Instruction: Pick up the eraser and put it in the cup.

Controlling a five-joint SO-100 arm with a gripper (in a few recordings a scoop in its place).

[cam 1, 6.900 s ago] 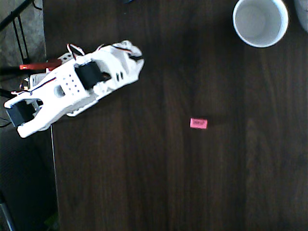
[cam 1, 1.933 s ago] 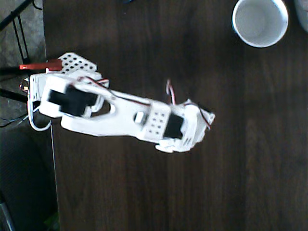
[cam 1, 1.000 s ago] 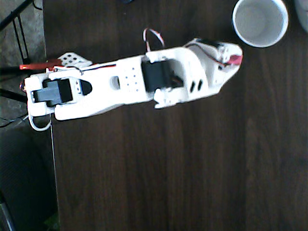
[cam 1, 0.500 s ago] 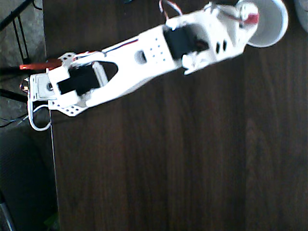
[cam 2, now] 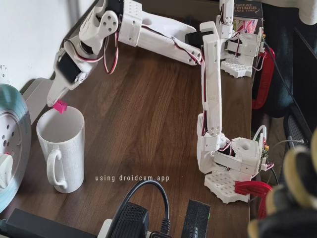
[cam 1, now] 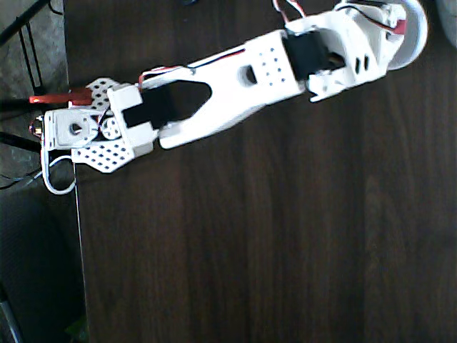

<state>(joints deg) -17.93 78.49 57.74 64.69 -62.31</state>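
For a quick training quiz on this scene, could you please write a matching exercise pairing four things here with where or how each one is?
Column one:
1. eraser
2. cup
3. tool
4. red clamp

Column two:
A. stands upright on the dark wood table, handle toward the camera in the fixed view
B. holds the arm's base at the table edge
C. pinched at the tool's tip, above the cup's rim
D. hangs over the cup's mouth, shut on the pink block

Pairs: 1-C, 2-A, 3-D, 4-B
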